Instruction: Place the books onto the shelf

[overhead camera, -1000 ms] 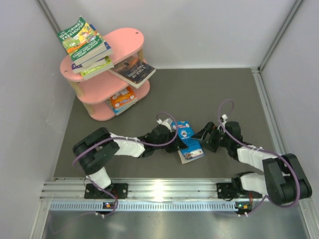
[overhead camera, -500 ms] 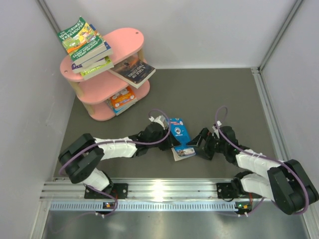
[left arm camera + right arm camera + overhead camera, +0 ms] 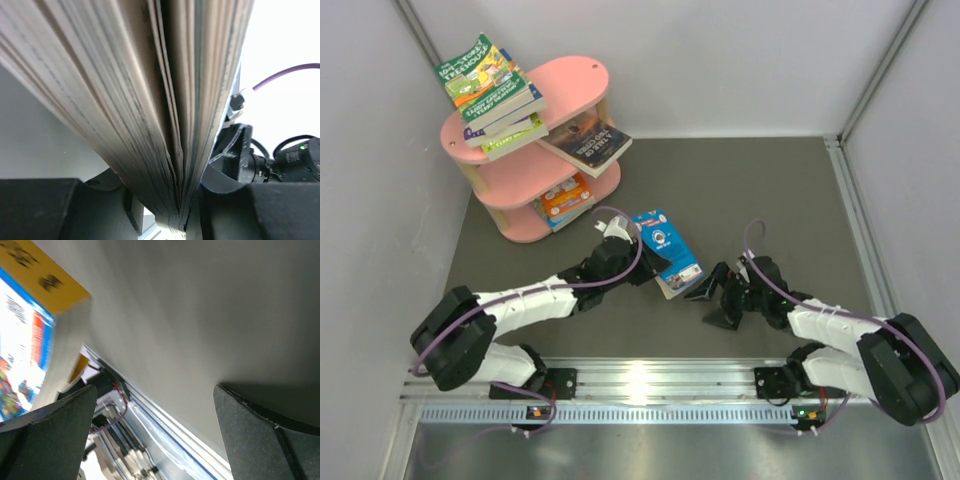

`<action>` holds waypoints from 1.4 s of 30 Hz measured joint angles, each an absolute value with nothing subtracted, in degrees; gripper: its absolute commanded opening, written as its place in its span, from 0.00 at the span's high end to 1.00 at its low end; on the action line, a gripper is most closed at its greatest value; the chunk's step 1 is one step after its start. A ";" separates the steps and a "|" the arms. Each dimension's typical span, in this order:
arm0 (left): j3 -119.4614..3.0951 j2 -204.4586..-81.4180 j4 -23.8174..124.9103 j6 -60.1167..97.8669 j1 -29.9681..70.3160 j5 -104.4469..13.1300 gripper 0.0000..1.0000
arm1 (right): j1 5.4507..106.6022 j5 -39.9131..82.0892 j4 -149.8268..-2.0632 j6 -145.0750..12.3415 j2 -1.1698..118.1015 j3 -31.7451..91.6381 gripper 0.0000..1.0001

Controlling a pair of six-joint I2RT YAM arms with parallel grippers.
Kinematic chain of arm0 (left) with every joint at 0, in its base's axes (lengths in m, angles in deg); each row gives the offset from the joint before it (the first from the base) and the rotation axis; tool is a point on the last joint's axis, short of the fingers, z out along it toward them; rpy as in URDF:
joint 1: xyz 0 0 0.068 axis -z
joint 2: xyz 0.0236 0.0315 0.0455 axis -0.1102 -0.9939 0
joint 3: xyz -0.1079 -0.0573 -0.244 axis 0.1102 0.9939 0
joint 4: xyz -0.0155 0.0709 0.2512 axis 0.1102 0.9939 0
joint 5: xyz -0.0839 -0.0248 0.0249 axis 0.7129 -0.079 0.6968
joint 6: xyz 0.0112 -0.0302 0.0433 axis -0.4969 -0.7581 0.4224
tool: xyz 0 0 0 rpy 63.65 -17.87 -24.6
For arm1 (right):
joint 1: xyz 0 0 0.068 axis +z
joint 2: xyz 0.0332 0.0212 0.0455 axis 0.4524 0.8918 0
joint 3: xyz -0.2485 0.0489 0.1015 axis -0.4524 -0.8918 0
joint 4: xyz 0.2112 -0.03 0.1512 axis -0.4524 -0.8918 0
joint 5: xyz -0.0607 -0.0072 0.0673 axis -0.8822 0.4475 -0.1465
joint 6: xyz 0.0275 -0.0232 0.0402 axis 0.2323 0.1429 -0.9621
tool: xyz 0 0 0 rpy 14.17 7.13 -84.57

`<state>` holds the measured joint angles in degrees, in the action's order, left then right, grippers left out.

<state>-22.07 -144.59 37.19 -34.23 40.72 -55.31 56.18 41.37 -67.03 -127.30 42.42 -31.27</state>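
Since a second ago the blue book is carried up and to the left, closer to the pink shelf. The left arm is stretched out longer, and the right claw is pulled down toward the near edge.

The left claw is closed part way and is clamped on the blue book. In the left wrist view the pages are seen squeezed between two black fingers, one on each side. The book is held by its left side and is tipped, with its cover up. It sticks out to the right of the claw. Whether its low corner is touching the gray table cannot be told.

The right claw is spread wide apart and nothing is held in it. It is found just beside the low right corner of the book.

The blue book is well apart from the shelf. A stack of books is laid on the top board, a dark book on the middle board, and an orange book on the bottom board.
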 measured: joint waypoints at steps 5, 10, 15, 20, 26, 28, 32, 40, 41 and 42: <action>-20.95 -145.42 37.23 -35.74 40.72 -55.20 1.00 | 56.75 39.64 -61.59 -132.50 41.61 -32.32 0.00; -20.71 -145.81 37.30 -36.00 40.61 -55.50 1.00 | 57.20 37.87 -60.32 -134.77 33.81 -32.52 0.00; -20.65 -146.51 35.98 -37.16 40.66 -55.09 1.00 | 57.23 35.58 -57.35 -136.78 31.62 -32.52 0.00; -20.38 -148.48 33.23 -39.37 40.66 -54.78 1.00 | 57.38 34.24 -52.91 -139.12 37.50 -32.54 0.00; -20.38 -150.42 29.84 -42.16 40.66 -53.08 1.00 | 58.32 33.70 -50.55 -140.85 43.14 -32.56 0.00; -20.25 -150.97 28.12 -43.45 40.66 -52.25 1.00 | 58.41 32.71 -50.03 -141.05 43.78 -32.56 0.07; -18.85 -151.56 25.69 -46.12 40.52 -51.40 1.00 | 58.12 31.77 -46.84 -141.50 46.51 -32.50 0.22; -18.05 -152.26 25.06 -49.29 39.69 -51.24 1.00 | 57.12 30.18 -45.37 -142.29 48.32 -30.73 0.66; -17.63 -152.72 23.70 -50.27 39.43 -51.26 1.00 | 57.09 29.72 -45.88 -142.23 48.21 -30.27 0.74; -17.24 -153.16 22.59 -51.17 39.30 -51.29 1.00 | 57.07 29.28 -46.51 -142.09 48.02 -29.83 0.78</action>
<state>-17.24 -153.16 22.59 -51.17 39.30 -51.29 57.07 29.28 -46.51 -142.09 48.02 -29.83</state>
